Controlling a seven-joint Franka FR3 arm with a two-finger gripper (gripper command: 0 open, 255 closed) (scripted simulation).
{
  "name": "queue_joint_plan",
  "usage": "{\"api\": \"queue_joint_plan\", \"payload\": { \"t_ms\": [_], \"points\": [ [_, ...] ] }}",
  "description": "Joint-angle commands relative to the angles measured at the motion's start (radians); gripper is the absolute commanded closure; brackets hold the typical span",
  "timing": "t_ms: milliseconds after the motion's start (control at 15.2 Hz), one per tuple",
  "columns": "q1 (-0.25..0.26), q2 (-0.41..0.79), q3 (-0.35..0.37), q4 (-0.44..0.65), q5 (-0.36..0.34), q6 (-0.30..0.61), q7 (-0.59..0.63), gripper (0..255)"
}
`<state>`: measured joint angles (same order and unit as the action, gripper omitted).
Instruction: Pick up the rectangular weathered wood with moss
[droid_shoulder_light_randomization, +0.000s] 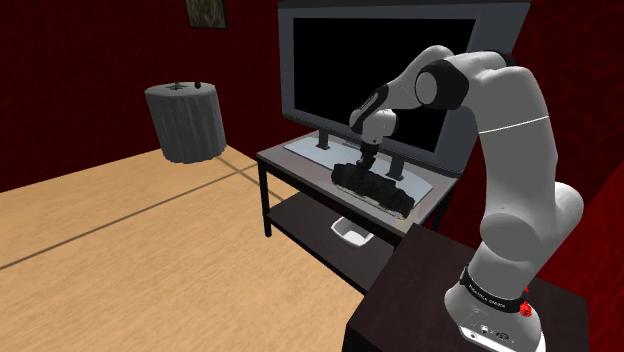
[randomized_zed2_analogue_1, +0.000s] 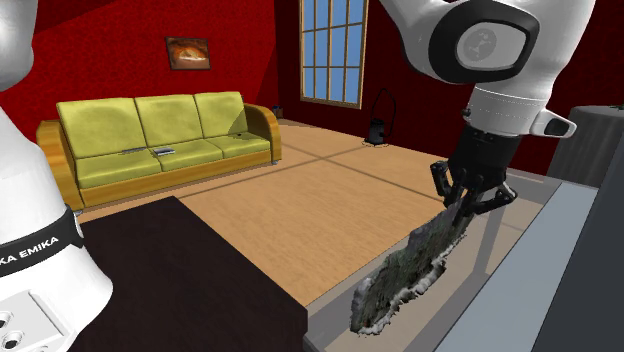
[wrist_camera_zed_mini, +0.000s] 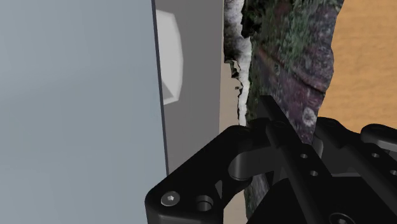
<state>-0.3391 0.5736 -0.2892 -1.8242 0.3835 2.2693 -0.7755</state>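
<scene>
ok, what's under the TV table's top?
A lower shelf holding a small white dish. The tabletop covers the shelf's back part, so anything there is hidden.

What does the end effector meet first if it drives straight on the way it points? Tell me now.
The mossy weathered wood slab: the end effector points down onto it, apparently right at its surface. Under the slab lies the stand's grey top. Contact itself is unclear.

The white Franka arm with dark joints (droid_shoulder_light_randomization: 515, 140) rises upright, bends at the elbow and reaches down over the rectangular, mossy, weathered wood slab (randomized_zed2_analogue_1: 405, 268). Its wrist points downward, and the all-black two-finger gripper (randomized_zed2_analogue_1: 468, 205) clasps one end of the slab between its fingers (wrist_camera_zed_mini: 270, 118).
</scene>
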Motion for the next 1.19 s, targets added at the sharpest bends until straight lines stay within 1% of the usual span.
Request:
{"api": "queue_joint_plan", "payload": {
  "t_ms": [0, 990, 1122],
  "points": [
    [-0.001, 0.000, 0.000, -0.001, 0.000, 0.000, -0.002, 255],
    [0.021, -0.127, -0.036, 0.022, -0.062, -0.141, 0.051, 255],
    [0.021, -0.128, -0.036, 0.023, -0.062, -0.142, 0.051, 255]
  ]
}}
